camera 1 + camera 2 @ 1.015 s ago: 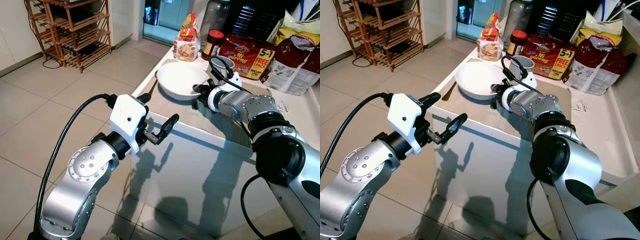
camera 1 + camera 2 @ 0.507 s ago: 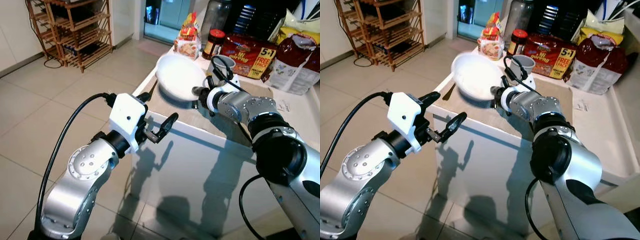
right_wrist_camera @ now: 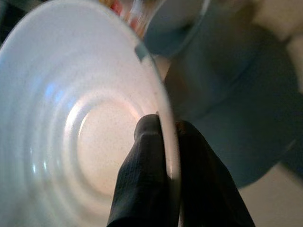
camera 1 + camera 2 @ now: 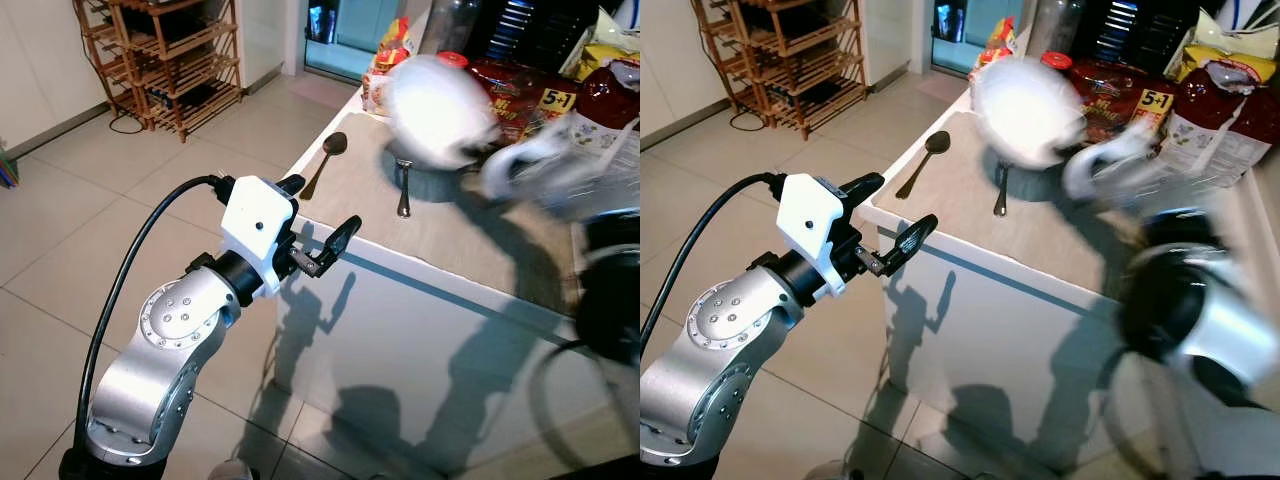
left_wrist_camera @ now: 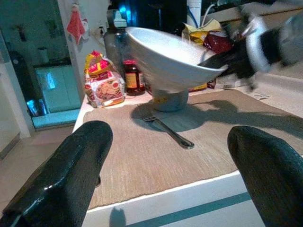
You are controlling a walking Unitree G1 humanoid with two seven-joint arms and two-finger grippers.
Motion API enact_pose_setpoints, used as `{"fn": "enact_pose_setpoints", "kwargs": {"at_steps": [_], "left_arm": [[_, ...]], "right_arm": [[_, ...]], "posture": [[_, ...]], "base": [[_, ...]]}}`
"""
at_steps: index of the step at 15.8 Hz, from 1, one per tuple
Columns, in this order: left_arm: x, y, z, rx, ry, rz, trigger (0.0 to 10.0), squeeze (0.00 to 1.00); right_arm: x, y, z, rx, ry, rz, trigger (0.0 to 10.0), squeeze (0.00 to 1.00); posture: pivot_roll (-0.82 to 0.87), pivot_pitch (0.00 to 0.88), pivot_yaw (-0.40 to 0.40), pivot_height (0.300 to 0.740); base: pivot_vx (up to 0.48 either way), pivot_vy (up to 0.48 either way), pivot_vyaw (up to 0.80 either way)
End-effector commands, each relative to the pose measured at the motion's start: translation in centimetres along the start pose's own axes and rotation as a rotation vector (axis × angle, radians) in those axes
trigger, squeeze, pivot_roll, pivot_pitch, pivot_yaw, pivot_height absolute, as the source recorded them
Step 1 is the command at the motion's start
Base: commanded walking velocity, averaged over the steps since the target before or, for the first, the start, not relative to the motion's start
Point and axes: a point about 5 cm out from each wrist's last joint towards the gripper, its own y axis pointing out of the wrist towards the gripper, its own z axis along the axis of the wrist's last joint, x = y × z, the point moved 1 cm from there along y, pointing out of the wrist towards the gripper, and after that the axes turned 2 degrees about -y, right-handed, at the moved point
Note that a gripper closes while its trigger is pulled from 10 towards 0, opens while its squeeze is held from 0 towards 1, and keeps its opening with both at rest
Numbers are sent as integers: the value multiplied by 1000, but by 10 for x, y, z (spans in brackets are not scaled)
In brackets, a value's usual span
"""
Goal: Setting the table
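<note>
A white bowl (image 4: 440, 95) hangs blurred above the tan placemat (image 4: 450, 225), tilted, over a grey mug (image 5: 168, 100). My right gripper (image 3: 165, 125) is shut on the bowl's rim (image 3: 156, 90), one finger inside and one outside. A metal utensil (image 4: 403, 190) lies on the mat below the bowl. A dark spoon (image 4: 325, 165) lies at the mat's left edge. My left gripper (image 4: 318, 212) is open, with nothing between its fingers, and hovers just off the counter's near left corner.
Food packets (image 4: 520, 85), a snack bag (image 5: 103, 85) and a jar (image 5: 134, 78) crowd the back of the white counter (image 4: 420, 300). A wooden rack (image 4: 170, 50) stands on the tiled floor at the far left.
The right gripper has lifted the bowl off the mat and swung it up and to the right, uncovering the metal utensil. The camera has shifted; the left gripper stays put.
</note>
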Motion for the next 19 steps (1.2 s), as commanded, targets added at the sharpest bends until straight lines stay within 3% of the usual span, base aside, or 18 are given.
{"fn": "enact_pose_setpoints", "kwargs": {"at_steps": [1,2,3,4,6,9,10,11,12,13,16,19], "left_arm": [[3,0,2,7,2,-12,10000,0],[4,0,2,7,1,-26,10000,0],[6,1,2,10,-1,-44,10000,0],[9,3,3,12,-3,-61,10000,0],[17,10,6,26,4,-109,10000,0],[17,11,4,22,3,-106,10000,0],[15,12,3,17,11,-99,10000,0],[14,13,4,17,13,-98,10000,0],[12,14,4,19,18,-93,10000,0],[10,14,5,20,25,-84,10000,0],[9,13,5,22,26,-71,10000,0],[1,13,3,6,28,-18,10000,0]], "right_arm": [[6,-7,8,9,-98,-42,0,0],[14,-14,15,4,-204,-111,8627,0],[18,-19,17,-10,-224,-132,10000,0],[22,-24,19,-29,-229,-150,10000,0],[56,-42,15,-114,-289,-268,10000,0],[89,-49,3,-137,-227,-340,10000,0],[99,-48,0,-114,-205,-377,10000,408],[101,-48,-1,-108,-208,-391,10000,537],[102,-47,0,-88,-206,-395,10000,800],[102,-46,3,-52,-201,-405,10000,918],[104,-47,9,-12,-223,-447,10000,1000],[95,-54,30,81,-394,-510,10000,1000]], "posture": [[67,0,-93,740],[59,0,-92,740],[52,0,-92,740],[47,0,-91,740],[49,0,-101,740],[45,0,-88,740],[48,0,-87,740],[52,0,-85,740],[54,0,-86,740],[55,0,-87,740],[60,0,-94,740],[61,0,-91,740]], "base": [[0,0,0],[0,0,0],[0,0,0],[0,0,0],[0,0,0],[0,0,0],[0,0,0],[0,0,0],[0,0,0],[0,0,0],[0,0,0],[0,0,0]]}}
